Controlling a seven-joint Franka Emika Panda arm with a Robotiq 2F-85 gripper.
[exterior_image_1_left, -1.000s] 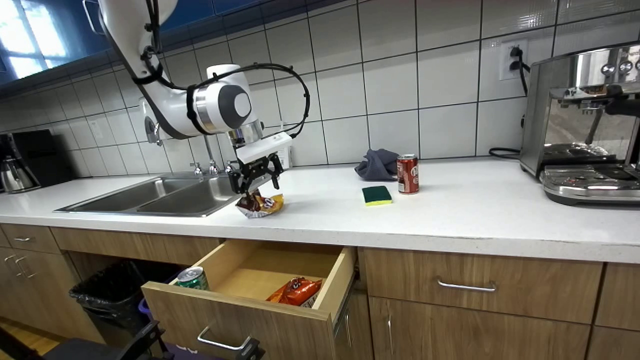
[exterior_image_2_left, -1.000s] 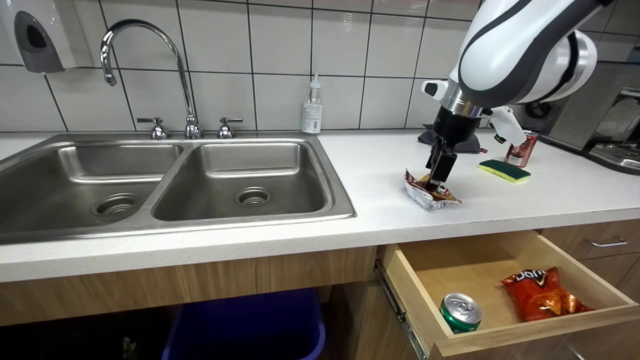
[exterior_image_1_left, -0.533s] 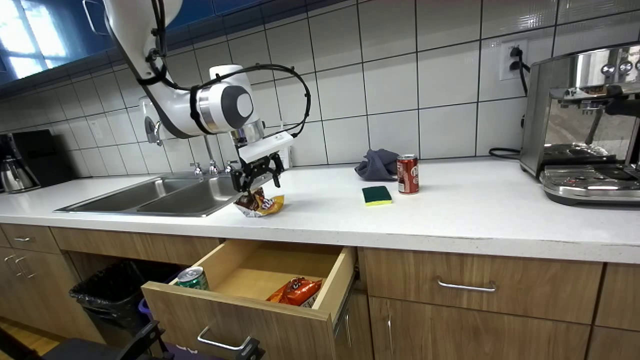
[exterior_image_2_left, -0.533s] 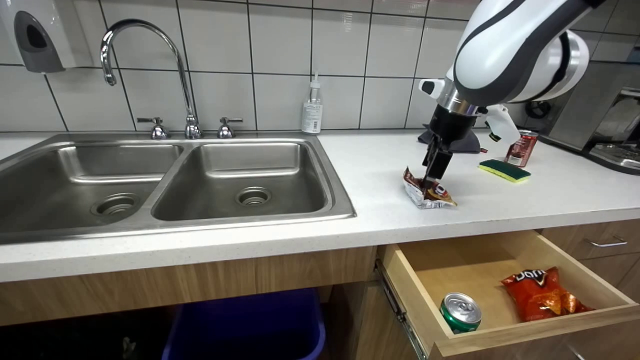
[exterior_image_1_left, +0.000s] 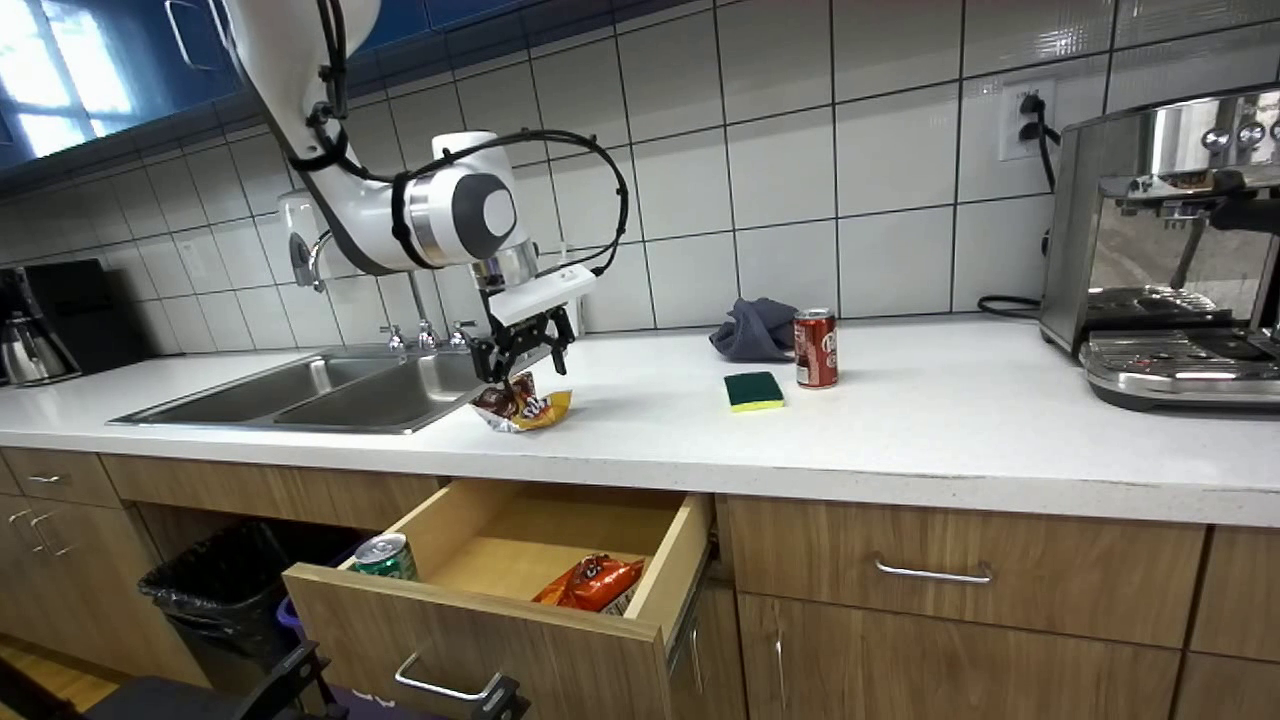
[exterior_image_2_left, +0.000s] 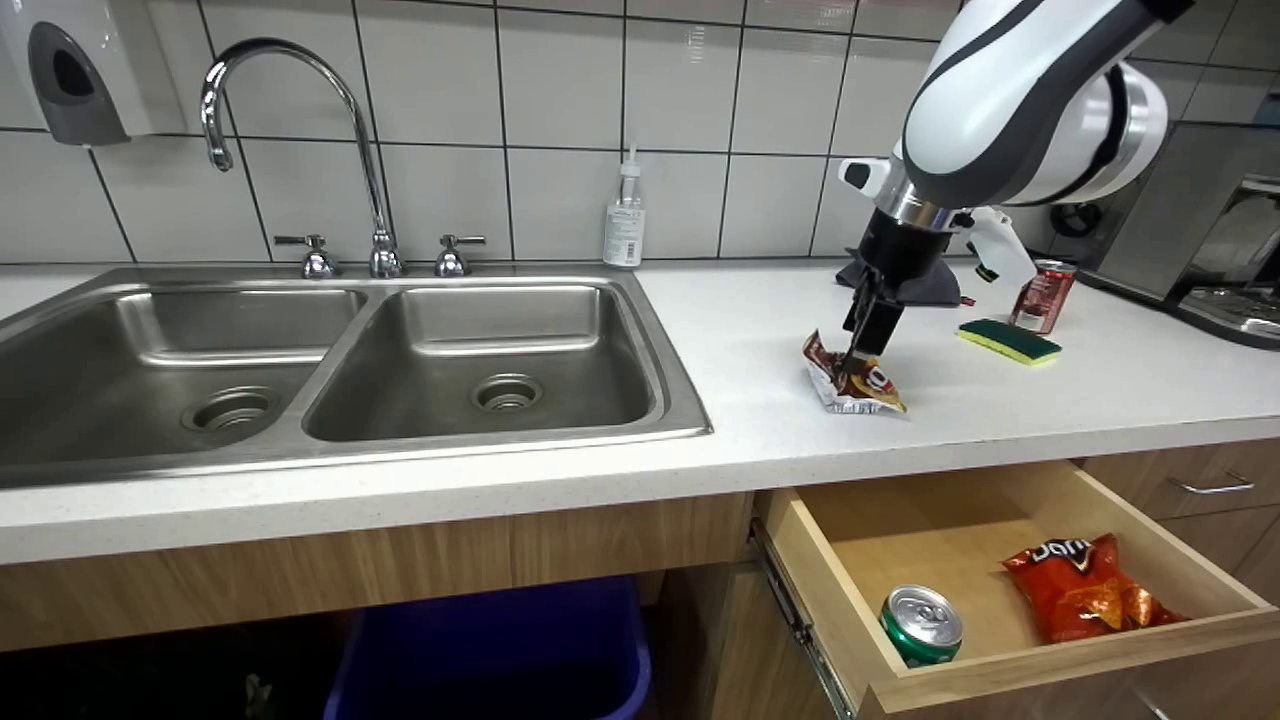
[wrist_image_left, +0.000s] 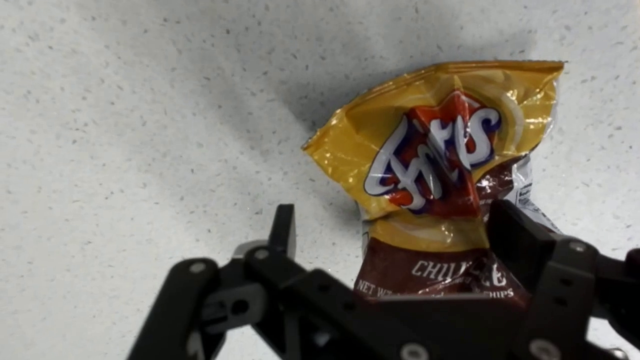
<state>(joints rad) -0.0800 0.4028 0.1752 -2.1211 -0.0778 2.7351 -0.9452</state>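
Countertop (exterior_image_1_left: 950, 430) runs beneath one robot arm (exterior_image_1_left: 380, 215), which slants down from above and bends near its end so that its claw (wrist_image_left: 392, 220) faces downward. One double sink (exterior_image_2_left: 480, 425) is set into the surface, and one drawer (exterior_image_1_left: 500, 635) stands pulled out below. The claw is spread wide: one finger (wrist_image_left: 520, 240) overlaps and seems to touch a chip bag (wrist_image_left: 435, 175), the other stands beside it. That bag lies crumpled on the countertop near the sink, its long axis roughly following the countertop's length, yellow end pointing away from the sink, brown end toward it. Bags number two; an orange bag (exterior_image_2_left: 1090, 590) lies in the drawer. One dark cloth (exterior_image_1_left: 755, 330) lies heaped on the countertop. Cans number two: a red can (exterior_image_1_left: 816, 350), upright just beside the cloth, and a green can (exterior_image_2_left: 922, 625) in the drawer. One sponge (exterior_image_1_left: 754, 390) lies near the red can.
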